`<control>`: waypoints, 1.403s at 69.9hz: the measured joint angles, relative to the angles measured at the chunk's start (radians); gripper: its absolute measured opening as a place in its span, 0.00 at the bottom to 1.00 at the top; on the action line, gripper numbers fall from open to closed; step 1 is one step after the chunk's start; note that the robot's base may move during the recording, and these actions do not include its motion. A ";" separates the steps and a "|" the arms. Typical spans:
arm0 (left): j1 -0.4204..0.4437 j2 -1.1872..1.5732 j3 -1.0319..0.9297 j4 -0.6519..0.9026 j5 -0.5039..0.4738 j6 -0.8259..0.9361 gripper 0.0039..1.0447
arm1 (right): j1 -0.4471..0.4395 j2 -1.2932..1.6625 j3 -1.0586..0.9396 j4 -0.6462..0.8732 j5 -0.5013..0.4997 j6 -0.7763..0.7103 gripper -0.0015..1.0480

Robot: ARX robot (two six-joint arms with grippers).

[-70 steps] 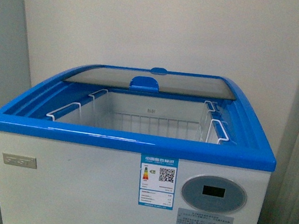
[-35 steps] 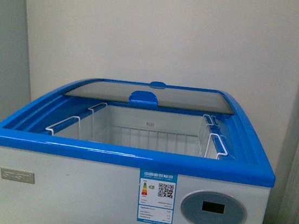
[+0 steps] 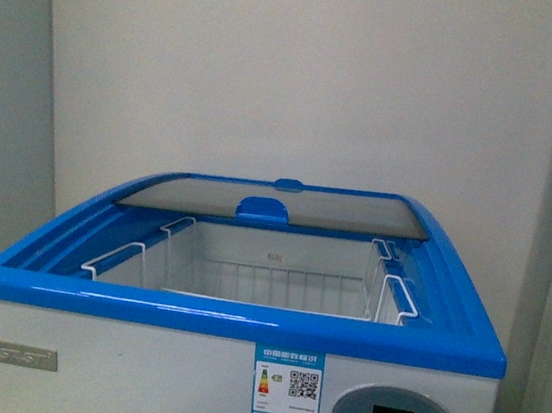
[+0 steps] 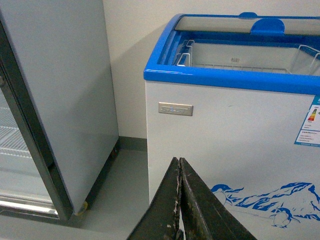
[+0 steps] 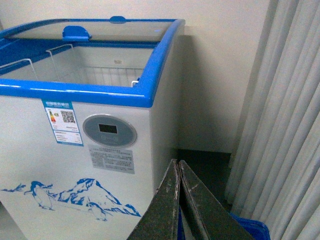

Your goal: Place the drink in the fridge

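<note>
Cream wall backs the fridge point(image 3: 132, 390), which stands ahead of both our grippers with its glass lid point(image 3: 266, 201) slid back over empty white wire baskets point(image 3: 248, 274). Its energy label point(image 3: 283, 409) carries a QR code; other writing is unreadable. Our left gripper point(image 4: 179, 200) and right gripper point(image 5: 178, 200) are pressed closed, holding nothing. We see no drink.

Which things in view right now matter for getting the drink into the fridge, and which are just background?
For the job:
- chest cooler, glass lid slid back, wire baskets showing inside
- left gripper and right gripper, jaws shut, holding nothing
- the drink is not in view

Background:
- upright refrigerator
- curtain
- energy label
</note>
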 joint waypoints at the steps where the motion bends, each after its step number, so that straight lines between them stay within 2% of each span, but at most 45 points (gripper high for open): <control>1: 0.000 0.000 0.000 0.000 0.000 0.000 0.02 | 0.000 -0.002 -0.002 0.001 0.000 0.000 0.03; 45: 0.000 0.000 0.000 0.000 0.000 0.000 0.02 | 0.000 -0.087 -0.095 0.018 0.001 0.000 0.03; 53: 0.000 0.000 0.000 0.000 0.000 0.000 0.02 | 0.000 -0.092 -0.095 0.018 0.000 -0.001 0.20; 60: 0.000 0.000 0.000 0.000 0.000 0.000 0.18 | 0.000 -0.092 -0.095 0.018 0.000 -0.001 0.36; 69: 0.000 0.000 0.000 0.000 0.000 0.000 0.43 | 0.000 -0.092 -0.095 0.018 0.000 -0.001 0.61; 79: 0.000 0.000 0.000 0.000 0.000 0.000 0.65 | 0.000 -0.092 -0.095 0.018 0.000 -0.001 0.82; 83: 0.000 0.000 0.000 0.000 0.000 -0.001 0.77 | 0.000 -0.092 -0.095 0.018 0.000 0.000 0.93; 91: 0.000 0.000 0.000 0.000 0.000 0.000 0.94 | 0.000 -0.092 -0.095 0.018 0.000 0.000 0.92; 98: 0.000 0.000 0.000 0.000 0.000 0.000 0.92 | 0.000 -0.092 -0.095 0.018 0.000 0.000 0.93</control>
